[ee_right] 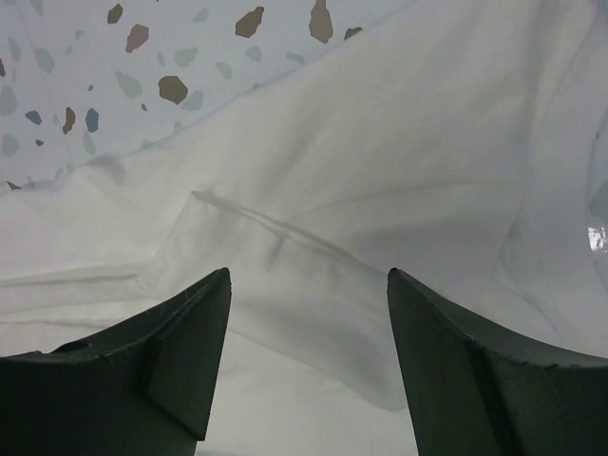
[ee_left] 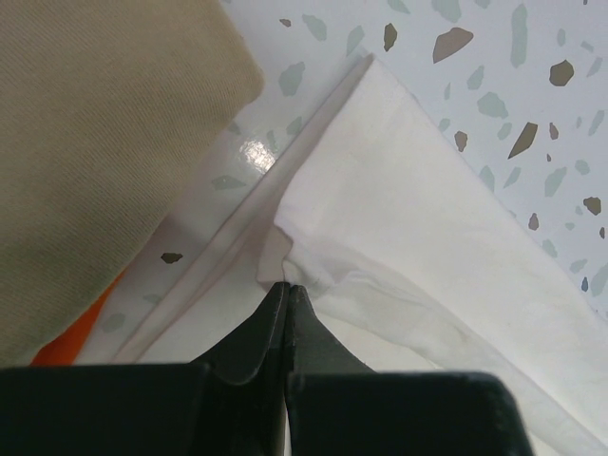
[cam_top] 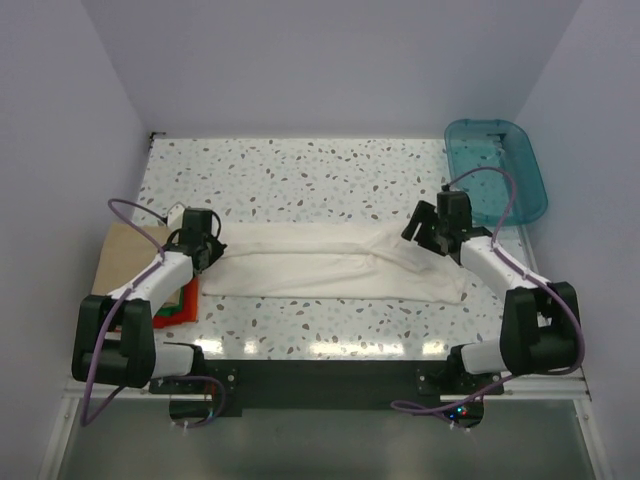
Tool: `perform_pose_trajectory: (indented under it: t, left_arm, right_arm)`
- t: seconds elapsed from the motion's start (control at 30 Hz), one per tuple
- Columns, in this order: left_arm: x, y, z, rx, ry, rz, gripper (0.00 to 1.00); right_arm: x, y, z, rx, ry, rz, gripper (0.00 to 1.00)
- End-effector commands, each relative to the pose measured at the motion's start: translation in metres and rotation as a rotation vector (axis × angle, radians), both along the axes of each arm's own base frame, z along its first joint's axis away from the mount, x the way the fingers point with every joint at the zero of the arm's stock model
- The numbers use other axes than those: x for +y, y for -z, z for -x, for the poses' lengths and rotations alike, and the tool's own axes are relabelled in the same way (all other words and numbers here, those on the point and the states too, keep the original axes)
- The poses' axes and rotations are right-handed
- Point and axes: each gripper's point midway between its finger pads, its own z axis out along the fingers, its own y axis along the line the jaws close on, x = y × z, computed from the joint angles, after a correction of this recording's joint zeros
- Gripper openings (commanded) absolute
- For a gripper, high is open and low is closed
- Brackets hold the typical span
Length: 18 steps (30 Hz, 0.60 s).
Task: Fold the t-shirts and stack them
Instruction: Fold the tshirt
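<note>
Progress looks partway to you: white t-shirt (cam_top: pixel 330 265) lies as a long strip across mid-bench (cam_top: pixel 300 170), left pincer (ee_left: pixel 287 285) clamped on its 9 o'clock end, right pincer (ee_right: pixel 307 275) spread wide over its 3 o'clock end, cross-folds and stacking on the tan-topped pile (cam_top: pixel 125 262) at 9 o'clock left to do.

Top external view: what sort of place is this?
Probably a lab test cell, not a home. Plain walls box in a speckled tabletop, the left arm and right arm are bolted at its near edge, and a white t-shirt lies spread between them.
</note>
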Motion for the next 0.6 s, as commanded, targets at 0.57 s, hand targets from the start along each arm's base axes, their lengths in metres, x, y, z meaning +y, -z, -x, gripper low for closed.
perform_pose_trajectory:
  t: [0.57]
  left_arm:
    - [-0.004, -0.012, -0.011, -0.077, -0.004, 0.019, 0.00]
  right_arm:
    - [0.052, -0.012, -0.061, -0.051, 0.069, 0.167, 0.56]
